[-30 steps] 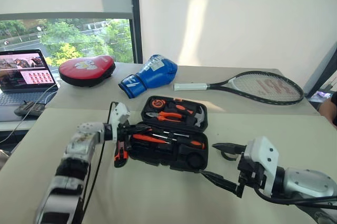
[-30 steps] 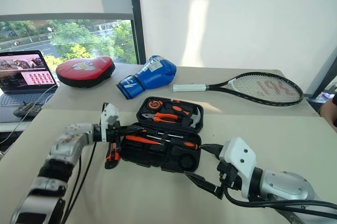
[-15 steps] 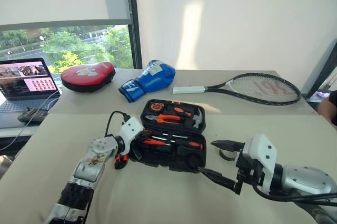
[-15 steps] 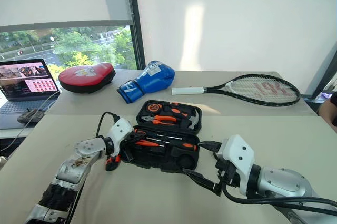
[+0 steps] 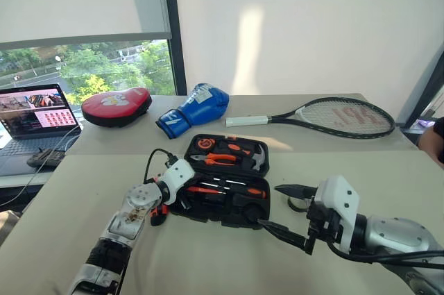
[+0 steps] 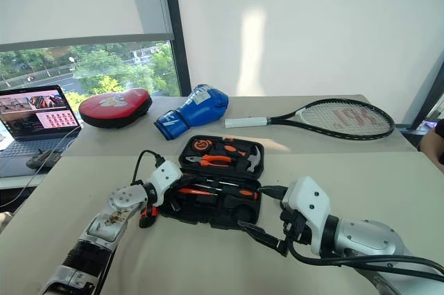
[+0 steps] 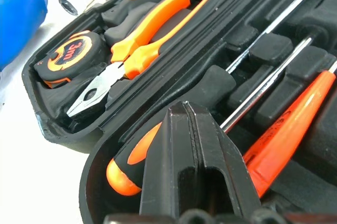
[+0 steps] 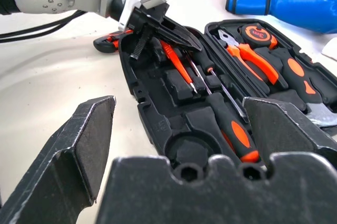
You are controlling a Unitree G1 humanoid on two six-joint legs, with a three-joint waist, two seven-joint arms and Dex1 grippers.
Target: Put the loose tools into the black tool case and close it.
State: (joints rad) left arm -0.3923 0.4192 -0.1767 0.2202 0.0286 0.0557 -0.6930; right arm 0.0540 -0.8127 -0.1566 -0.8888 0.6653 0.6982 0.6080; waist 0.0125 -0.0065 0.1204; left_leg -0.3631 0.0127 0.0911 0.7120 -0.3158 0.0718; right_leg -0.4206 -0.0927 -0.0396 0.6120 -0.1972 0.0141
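The black tool case [image 5: 223,208] lies open in the middle of the table. Its near half holds a black-and-orange screwdriver [image 8: 235,130], a slim orange tester [image 7: 288,135] and another screwdriver [image 7: 132,161]. The far half holds pliers [image 7: 141,38] and a tape measure [image 7: 65,55]. My left gripper [image 5: 188,185] is shut, with nothing between its fingers [image 7: 187,147], its tip over the screwdriver handles at the case's left end. The utility knife [image 5: 158,213] lies on the table just left of the case. A small black roll [image 5: 299,204] sits right of the case. Beside it my right gripper [image 5: 270,205] hangs open above the table.
On the far table lie a blue boxing glove [image 5: 196,104], a red pad [image 5: 116,105] and a tennis racket [image 5: 334,116]. A laptop [image 5: 32,110] stands at the far left. A person's arm [image 5: 434,141] shows at the right edge. A round recess [image 8: 184,153] in the case is empty.
My left gripper has sunk and rolled, settling lower over the left end of the case. The camera has shifted. The right arm has not moved.
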